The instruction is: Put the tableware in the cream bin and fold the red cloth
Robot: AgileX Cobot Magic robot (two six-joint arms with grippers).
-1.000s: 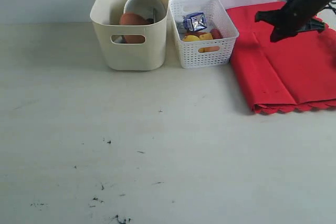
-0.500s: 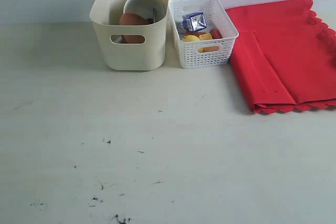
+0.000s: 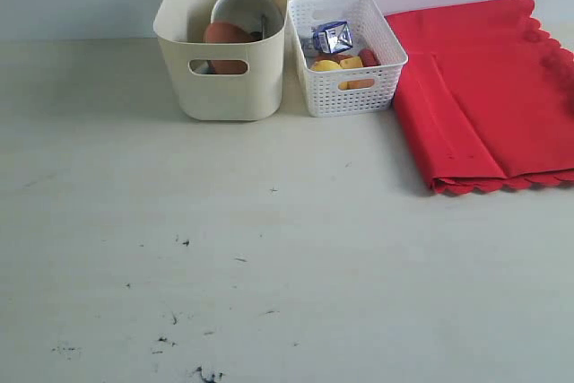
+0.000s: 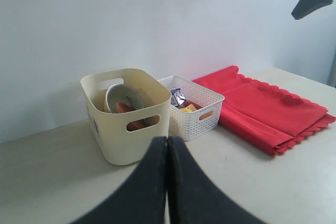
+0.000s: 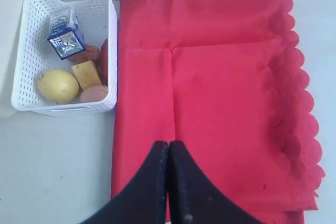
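Right claw [image 5: 168, 145]: jaws pressed together, nothing held, poised above the cloth [image 5: 210, 103]. Left claw [image 4: 167, 142]: closed too, empty, well back from the bin [image 4: 126, 124].

Cloth lies in folded layers on the table [image 3: 269, 221], its long edge just beside the basket [image 5: 31, 106]. Bowl [image 3: 242, 8] and plate [image 3: 224, 35] lean inside the bin; you have no loose tableware in sight.

Risks, as I judge them: go down with the jaws together and you shove the top layer into a ruck. Pinch one layer only and the fold opens. Drag toward the basket and you nudge it.
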